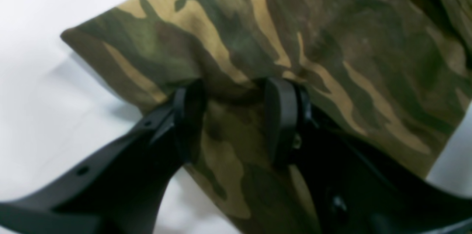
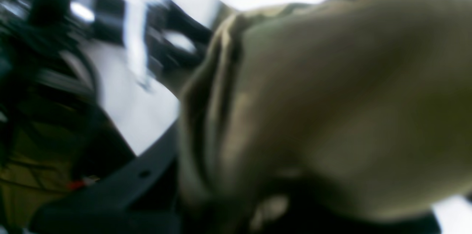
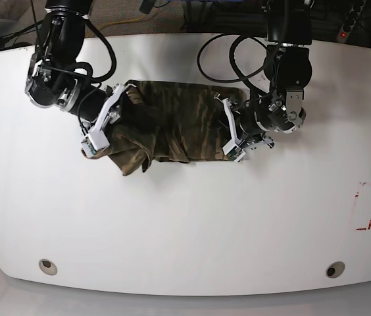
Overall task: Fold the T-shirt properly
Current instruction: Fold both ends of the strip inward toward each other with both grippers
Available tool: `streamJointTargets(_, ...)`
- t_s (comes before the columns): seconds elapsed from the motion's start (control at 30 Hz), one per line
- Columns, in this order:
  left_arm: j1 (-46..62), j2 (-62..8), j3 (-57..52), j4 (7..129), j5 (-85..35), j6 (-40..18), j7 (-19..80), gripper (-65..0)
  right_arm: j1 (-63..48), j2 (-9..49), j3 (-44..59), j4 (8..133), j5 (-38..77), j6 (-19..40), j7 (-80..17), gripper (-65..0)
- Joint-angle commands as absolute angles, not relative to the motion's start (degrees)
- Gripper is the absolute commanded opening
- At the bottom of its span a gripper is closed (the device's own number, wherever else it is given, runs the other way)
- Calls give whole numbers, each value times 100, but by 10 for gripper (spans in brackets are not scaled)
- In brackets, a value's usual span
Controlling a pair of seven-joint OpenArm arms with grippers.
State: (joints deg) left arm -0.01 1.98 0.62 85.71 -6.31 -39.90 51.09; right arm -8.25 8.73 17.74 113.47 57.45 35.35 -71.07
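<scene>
Crosswise in the base view, the camouflage T-shirt of olive, brown and tan cloth [image 3: 192,122] stretches its long axis between the grippers. The right gripper [image 3: 110,118] is clamped on its bunched end; the left gripper [image 1: 236,116] is closed on the flatter end. Beyond both, the white table [image 3: 185,230] shows bare toward its rounded edge.
</scene>
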Motion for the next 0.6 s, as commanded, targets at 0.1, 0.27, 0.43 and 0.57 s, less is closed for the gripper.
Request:
streamJointTargets(0.1,40,215,462,8567,-567,-4000,5323,-407,-215,514,1235,11046,5481,3530,-6967,-650)
streamJointTargets(0.27,48,215,453,8567,-567,-4000,5323,-407,48,207,875,10607,5024,3530,-6967,-650)
streamJointTargets(0.43,31,215,444,8576,-576,-4000,5323,-407,101,119,497,10466,4629,3530,-6958,-453)
streamJointTargets(0.57,13,215,426,8593,-593,-4000,5323,-406,127,40,409,10448,4365,3530,-6958,-227)
